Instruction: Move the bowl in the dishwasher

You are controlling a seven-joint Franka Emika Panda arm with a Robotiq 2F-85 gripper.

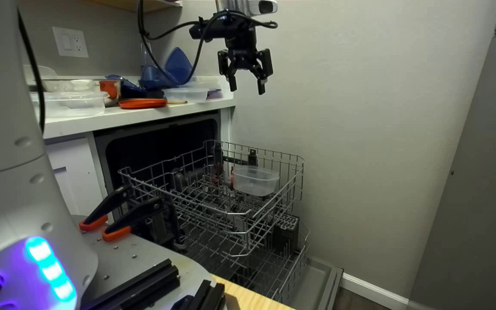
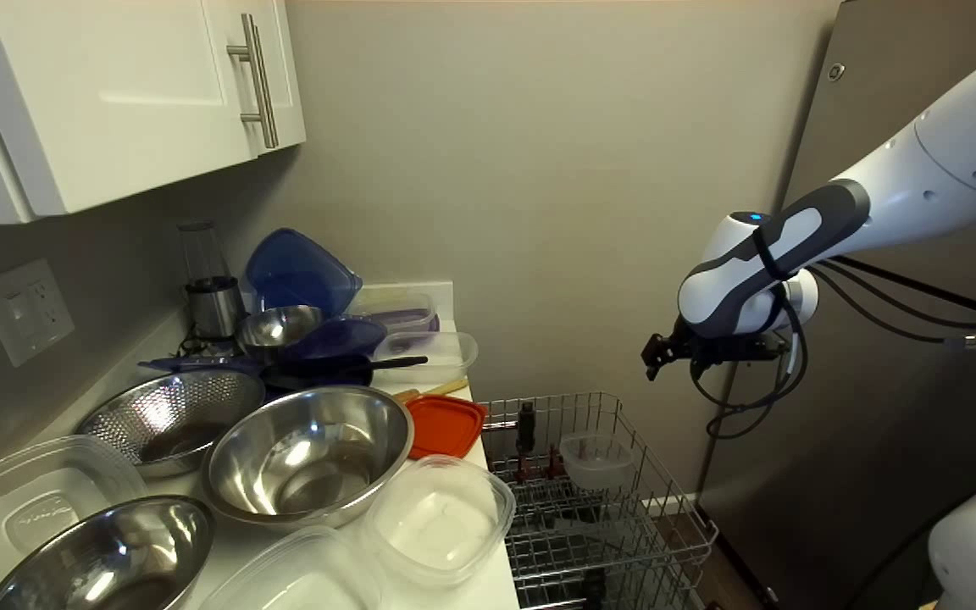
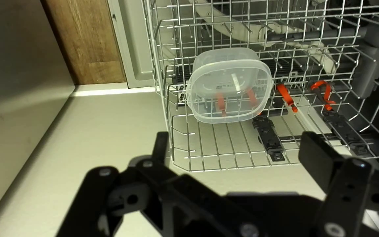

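At the front of the wrist view, the gripper (image 3: 234, 140) stands with jaws spread wide, holding nothing. Beyond, the bowl (image 3: 230, 89) sits rim-up inside the upper rack (image 1: 238, 213): colourless, translucent, rounded at the corners, rim wider than base, the rack visible through its walls. Behind the rack, the dishwasher (image 1: 149, 148) shows its dark cavity.

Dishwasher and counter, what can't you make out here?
Back of dishwasher, in an exterior view: lost in darkness.
Lower rack, in an exterior view: partly behind upper rack.
Nearest steel bowl, in an exterior view: cut off by bottom edge.
Clear bowl, wrist view: markings too small to read.
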